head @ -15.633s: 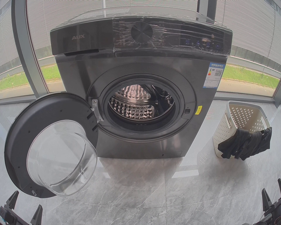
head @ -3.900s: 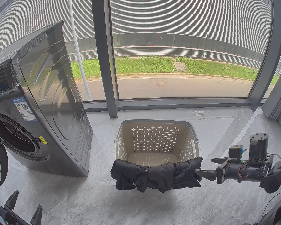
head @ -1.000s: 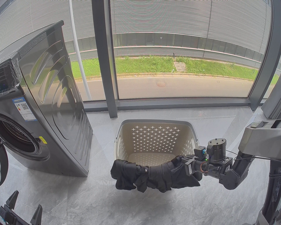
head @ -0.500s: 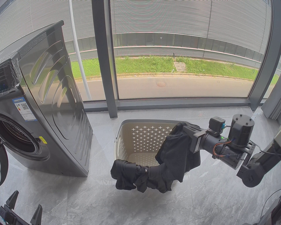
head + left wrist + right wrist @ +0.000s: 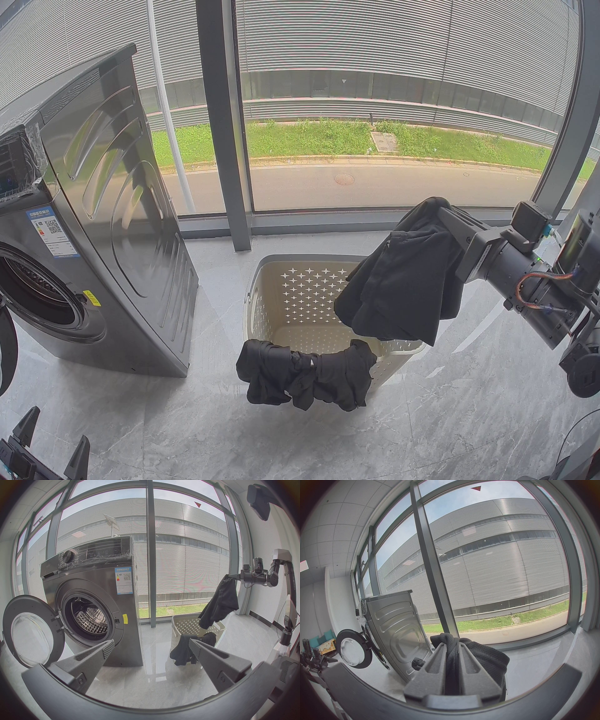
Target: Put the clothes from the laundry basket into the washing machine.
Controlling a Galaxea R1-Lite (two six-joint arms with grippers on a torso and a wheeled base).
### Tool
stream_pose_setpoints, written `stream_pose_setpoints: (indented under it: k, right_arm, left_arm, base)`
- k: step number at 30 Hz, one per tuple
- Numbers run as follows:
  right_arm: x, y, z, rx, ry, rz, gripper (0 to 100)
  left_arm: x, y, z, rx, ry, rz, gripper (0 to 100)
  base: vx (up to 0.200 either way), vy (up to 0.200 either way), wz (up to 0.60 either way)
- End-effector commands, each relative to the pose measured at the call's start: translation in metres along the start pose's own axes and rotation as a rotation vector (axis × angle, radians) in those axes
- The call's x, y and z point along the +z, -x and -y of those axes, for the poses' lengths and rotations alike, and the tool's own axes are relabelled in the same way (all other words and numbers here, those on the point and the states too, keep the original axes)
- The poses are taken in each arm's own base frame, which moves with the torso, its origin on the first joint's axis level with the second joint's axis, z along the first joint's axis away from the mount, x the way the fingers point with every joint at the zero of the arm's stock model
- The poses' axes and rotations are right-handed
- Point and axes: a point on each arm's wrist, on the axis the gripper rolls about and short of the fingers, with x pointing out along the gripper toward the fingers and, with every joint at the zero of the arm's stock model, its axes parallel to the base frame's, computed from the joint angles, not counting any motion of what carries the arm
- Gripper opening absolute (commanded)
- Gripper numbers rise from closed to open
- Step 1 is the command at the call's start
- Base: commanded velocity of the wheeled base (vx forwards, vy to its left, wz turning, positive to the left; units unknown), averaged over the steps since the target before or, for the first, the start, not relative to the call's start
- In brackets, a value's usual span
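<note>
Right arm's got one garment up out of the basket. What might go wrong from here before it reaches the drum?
1. The right pincer pinches only a fold of the black garment; most hangs free and may slip on the swing to the washing machine.
2. Its hem hangs near the laundry basket rim and could snag.
3. The second garment, draped mostly outside the rim, may slide off.
</note>
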Motion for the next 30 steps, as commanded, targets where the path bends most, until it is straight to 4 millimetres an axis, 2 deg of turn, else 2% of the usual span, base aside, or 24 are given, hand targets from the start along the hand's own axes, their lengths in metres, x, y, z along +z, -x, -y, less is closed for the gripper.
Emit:
stream_pose_setpoints:
  k: [1,10,30]
  right_arm:
    - [0.0073,0.0058,0.001,-0.002,-0.002,0.025,0]
    - [0.0091,0.0082,0.0011,-0.004,-0.001,0.03,0]
    - [0.0121,0.0103,-0.0013,0.01,-0.007,0.046,0]
  left_arm:
    - [-0.0053,-0.0001,0.0002,0.0,-0.001,0.0,100]
    - [-0.0053,-0.0001,0.0001,0.003,0.008,0.0,100]
    - [-0.0053,-0.0001,0.0001,0.005,0.019,0.0,100]
  base:
    - [-0.2,0.0,0.0]
    - [0.0,0.0,0.0]
    - [0.0,0.2,0.0]
